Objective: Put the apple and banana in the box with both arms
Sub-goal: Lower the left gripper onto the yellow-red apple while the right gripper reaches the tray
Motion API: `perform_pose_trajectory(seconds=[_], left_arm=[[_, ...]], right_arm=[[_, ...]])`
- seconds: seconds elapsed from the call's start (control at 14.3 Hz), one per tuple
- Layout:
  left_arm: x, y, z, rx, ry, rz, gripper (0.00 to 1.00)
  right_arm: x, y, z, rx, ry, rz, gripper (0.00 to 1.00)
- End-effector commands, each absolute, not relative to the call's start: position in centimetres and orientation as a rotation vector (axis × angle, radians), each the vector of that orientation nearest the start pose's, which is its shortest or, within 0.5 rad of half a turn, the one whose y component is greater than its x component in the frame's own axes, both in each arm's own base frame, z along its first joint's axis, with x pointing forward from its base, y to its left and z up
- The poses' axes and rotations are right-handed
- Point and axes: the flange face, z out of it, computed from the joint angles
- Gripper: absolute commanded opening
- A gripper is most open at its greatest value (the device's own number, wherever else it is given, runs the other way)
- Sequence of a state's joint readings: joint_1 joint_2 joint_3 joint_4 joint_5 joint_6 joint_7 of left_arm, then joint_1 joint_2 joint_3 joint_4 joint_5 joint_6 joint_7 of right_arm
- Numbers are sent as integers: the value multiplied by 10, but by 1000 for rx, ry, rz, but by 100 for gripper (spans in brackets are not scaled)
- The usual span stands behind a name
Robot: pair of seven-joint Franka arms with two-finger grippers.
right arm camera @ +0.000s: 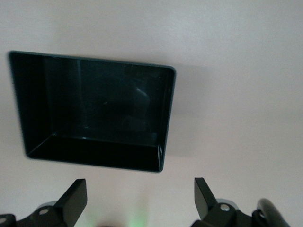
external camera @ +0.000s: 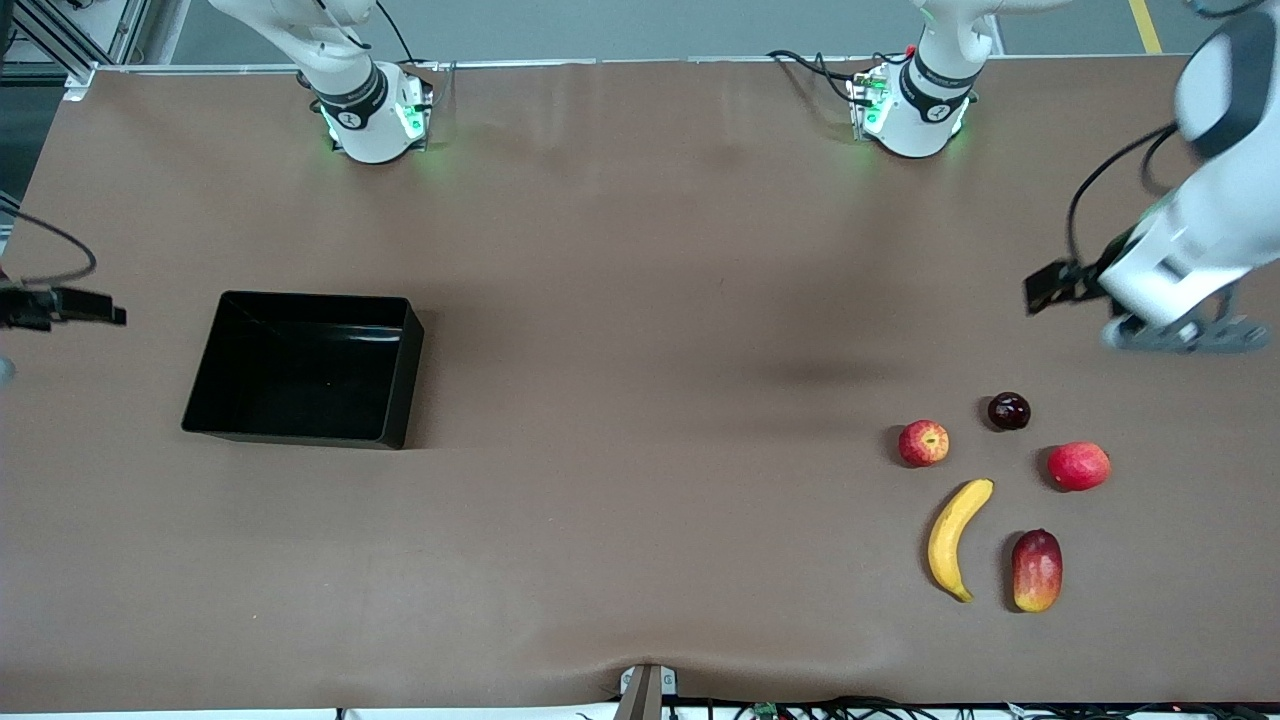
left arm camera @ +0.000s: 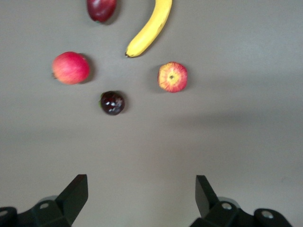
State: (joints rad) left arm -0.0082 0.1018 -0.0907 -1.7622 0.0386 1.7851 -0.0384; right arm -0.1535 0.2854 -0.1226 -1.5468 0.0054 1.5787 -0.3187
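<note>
The apple, red with yellow streaks, lies on the table toward the left arm's end, and the yellow banana lies nearer the front camera than it. Both show in the left wrist view, the apple and the banana. The black box stands empty toward the right arm's end. My left gripper is open and empty, up over bare table beside the fruits, and shows at the edge of the front view. My right gripper is open and empty, up beside the box.
Other fruits lie round the apple and banana: a dark plum, a smooth pinkish-red round fruit and an oblong red-yellow mango. Brown table stretches between the box and the fruits.
</note>
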Motion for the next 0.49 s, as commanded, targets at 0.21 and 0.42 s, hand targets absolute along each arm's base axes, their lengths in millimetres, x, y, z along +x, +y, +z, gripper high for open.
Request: perform_pose_trajectory(seconds=[0.21,0.42], left_arm=[[613,-58,398,-3117,270,161,100],[627,-60,366,-3106,344,120,100]], right_arm=[[581,-187,377,-3023,-7,445,100],[571,-184,329,-3040,-7,401,100]])
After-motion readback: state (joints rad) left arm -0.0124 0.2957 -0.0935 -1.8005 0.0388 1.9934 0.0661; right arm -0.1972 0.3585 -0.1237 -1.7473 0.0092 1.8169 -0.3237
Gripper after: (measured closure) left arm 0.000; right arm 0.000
